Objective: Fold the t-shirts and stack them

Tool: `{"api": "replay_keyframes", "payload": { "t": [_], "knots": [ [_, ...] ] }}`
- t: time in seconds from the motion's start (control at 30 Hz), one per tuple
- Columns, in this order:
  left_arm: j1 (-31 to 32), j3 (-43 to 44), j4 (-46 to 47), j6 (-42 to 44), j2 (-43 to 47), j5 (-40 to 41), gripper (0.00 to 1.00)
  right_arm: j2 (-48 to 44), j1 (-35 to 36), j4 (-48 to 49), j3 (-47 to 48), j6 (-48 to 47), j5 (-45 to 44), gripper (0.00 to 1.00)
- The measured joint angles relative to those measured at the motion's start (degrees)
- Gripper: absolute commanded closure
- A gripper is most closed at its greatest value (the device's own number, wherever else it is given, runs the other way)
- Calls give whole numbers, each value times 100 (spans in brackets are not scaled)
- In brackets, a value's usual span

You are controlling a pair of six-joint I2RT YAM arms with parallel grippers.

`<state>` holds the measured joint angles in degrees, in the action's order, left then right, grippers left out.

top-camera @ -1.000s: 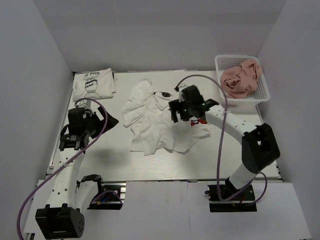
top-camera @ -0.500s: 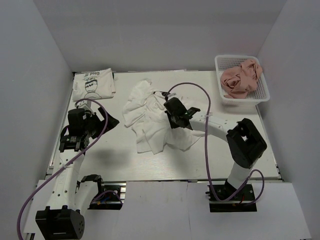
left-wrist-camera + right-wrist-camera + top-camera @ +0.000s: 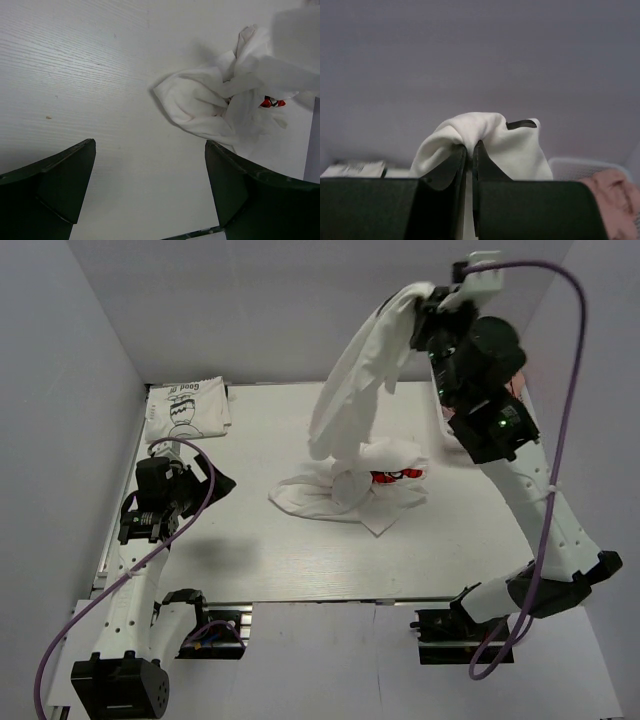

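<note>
My right gripper is raised high above the table's back right and is shut on a white t-shirt, its jaws pinching a fold of the cloth. The shirt hangs down in a long drape to a crumpled heap on the table, where red print shows. A folded white t-shirt with black cartoon and lettering lies at the back left. A dusty pink t-shirt sits in the basket. My left gripper hovers open over bare table, left of the heap.
A white lattice basket stands at the back right, mostly hidden behind my right arm in the top view. Grey walls close in the table on three sides. The table's near edge runs in front of the arm bases.
My right gripper shut on the white t-shirt and rose from the table to high at the back right, pulling the cloth up into a long drape. The left arm stayed still.
</note>
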<state>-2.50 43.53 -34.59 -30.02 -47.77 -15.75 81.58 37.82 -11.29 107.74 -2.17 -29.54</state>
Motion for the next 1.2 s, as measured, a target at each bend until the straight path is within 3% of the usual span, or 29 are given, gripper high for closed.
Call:
{"api": "replay_keyframes", "payload": {
  "t": [0.2, 0.53, 0.77, 1.0, 1.03, 1.07, 1.1, 1.2],
  "knots": [
    [0, 0, -35, 0, 0, 76, 0, 584, -590, 839, 1589, -1290, -774, 100],
    [0, 0, -116, 0, -127, 168, 0, 2286, -2037, 2671, 2236, -2962, -1515, 100],
    [0, 0, -181, -2, -210, 321, 0, 3038, -2959, 2848, 2015, -2857, -1346, 100],
    [0, 0, -203, -2, -498, 444, 0, 3209, -3532, 2328, 715, -1655, -1687, 100],
    [0, 2, -223, 0, -551, 470, 0, 3346, -3637, 1932, 684, -1318, -1672, 92],
    [0, 2, -238, 0, -614, 492, 0, 3532, -3711, 1432, 741, -894, -1574, 46],
    [0, 7, -245, 0, -673, 490, 0, 3720, -3788, 833, 892, -461, -1416, 10],
    [2, 13, -173, -24, -957, 372, 0, 4116, -4035, -636, 1255, 404, -319, 10]
  ]
}}
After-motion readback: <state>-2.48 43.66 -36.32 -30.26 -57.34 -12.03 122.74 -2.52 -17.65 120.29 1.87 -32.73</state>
